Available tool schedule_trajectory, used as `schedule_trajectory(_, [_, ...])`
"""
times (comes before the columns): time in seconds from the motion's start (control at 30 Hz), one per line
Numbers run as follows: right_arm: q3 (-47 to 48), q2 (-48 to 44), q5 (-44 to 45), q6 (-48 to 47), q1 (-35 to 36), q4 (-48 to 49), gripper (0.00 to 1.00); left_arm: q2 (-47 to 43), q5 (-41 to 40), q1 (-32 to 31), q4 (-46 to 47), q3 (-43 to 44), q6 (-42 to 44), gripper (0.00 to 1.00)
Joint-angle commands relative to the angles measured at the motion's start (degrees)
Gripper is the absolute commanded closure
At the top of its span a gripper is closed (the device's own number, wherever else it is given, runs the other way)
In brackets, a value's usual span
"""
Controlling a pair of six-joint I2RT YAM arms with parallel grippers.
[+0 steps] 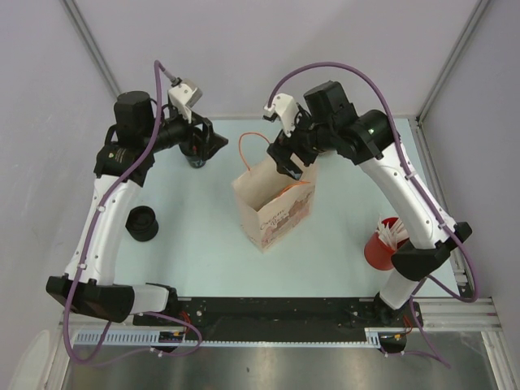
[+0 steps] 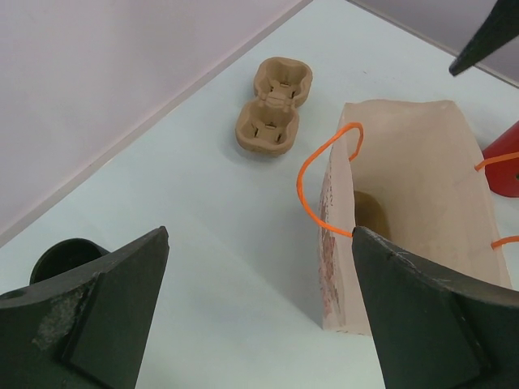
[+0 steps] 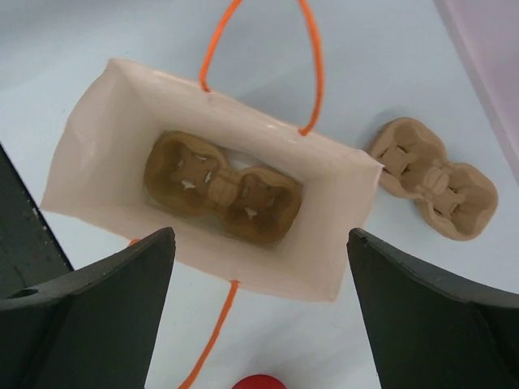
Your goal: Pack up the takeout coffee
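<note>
The left gripper (image 2: 259,243) hangs wide open and empty over the table (image 1: 203,260), a black cup (image 1: 143,223) near its arm. One cup carrier (image 2: 273,105) lies on the table beside the upright paper bag (image 1: 272,207); a second carrier (image 3: 220,186) lies flat inside it. The right gripper (image 3: 259,239), also spread and empty, hovers above the bag's mouth. A red cup (image 1: 380,248) stands far right.

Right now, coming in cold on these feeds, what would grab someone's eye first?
The open paper bag with orange handles stands in the middle of the table, with a brown cup carrier lying flat at its bottom. The right gripper hangs open directly above the bag's mouth, and a second carrier sits on the table just beside the bag. A red cup of white sticks stands near the right arm's base.
</note>
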Motion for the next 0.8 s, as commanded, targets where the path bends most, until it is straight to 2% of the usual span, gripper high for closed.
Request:
schedule_trajectory(0.0, [2.11, -2.00, 3.50, 3.07, -2.21, 5.44, 0.08, -0.80, 1.21, 0.31, -1.97, 1.08, 1.19, 0.00])
schedule_trajectory(0.4, [1.66, 2.30, 12.29, 6.41, -6.87, 11.07, 0.08, -2.65, 1.20, 0.31, -5.58, -1.46, 5.41, 0.01])
schedule_trajectory(0.63, [-1.57, 4.85, 10.80, 7.02, -9.68, 8.96, 0.12, -4.67, 4.02, 0.31, -5.75, -3.30, 6.29, 0.01])
schedule_trajectory(0.77, [-4.57, 4.85, 9.22, 7.02, -10.56, 10.10, 0.18, -5.20, 4.02, 0.31, -6.10, -3.66, 6.56, 0.01])
